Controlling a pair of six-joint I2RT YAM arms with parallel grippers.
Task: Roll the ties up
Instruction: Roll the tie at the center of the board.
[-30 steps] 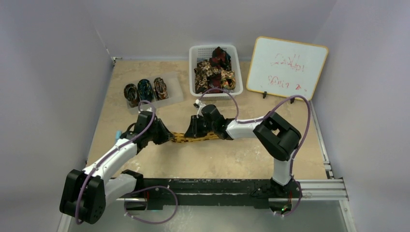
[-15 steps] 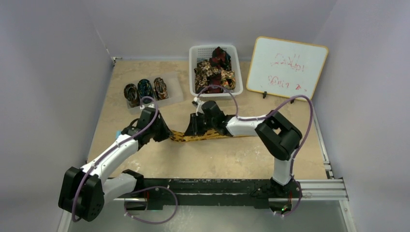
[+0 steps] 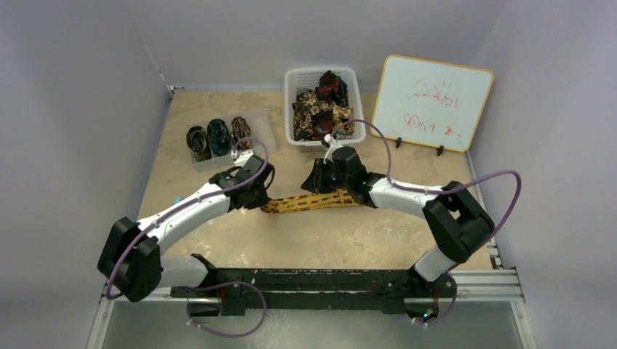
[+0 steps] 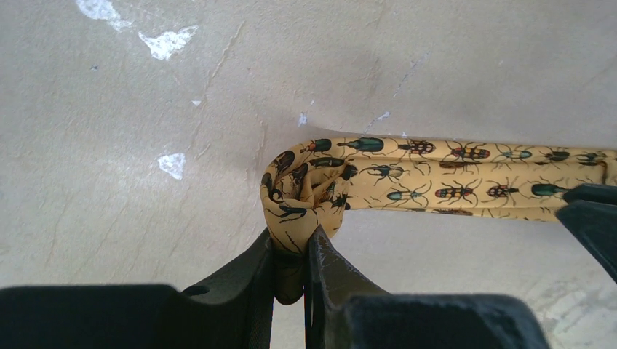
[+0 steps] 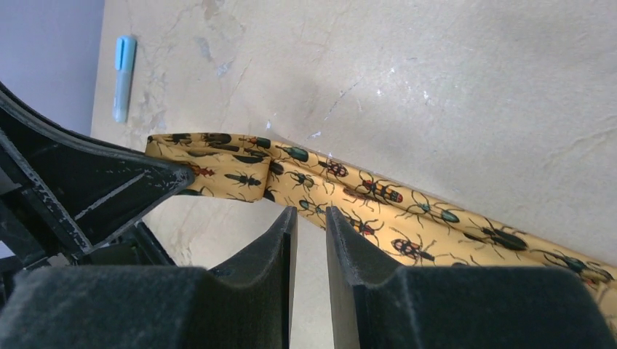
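A yellow tie (image 3: 313,201) with little bugs on it lies flat in the middle of the table (image 3: 327,240), running from 9 o'clock to 3 o'clock. The left gripper (image 4: 291,243) is at the 9 o'clock end. It is pinching the small curled-up tip of the tie tight between its two fingers. The right gripper (image 5: 309,214) is farther along the tie, toward 3 o'clock. Its fingers are almost together, with a thin gap, and their tips are in the air above the tie. I cannot tell if it is holding the tie. A white basket (image 3: 320,70) at 12 o'clock holds a pile of loose ties (image 3: 320,109). Three rolled ties (image 3: 218,136) stand side by side in a clear tray (image 3: 262,120) at 10 o'clock. A whiteboard (image 3: 431,102) stands at 2 o'clock. A blue pen (image 5: 124,76) lies at 9 o'clock.
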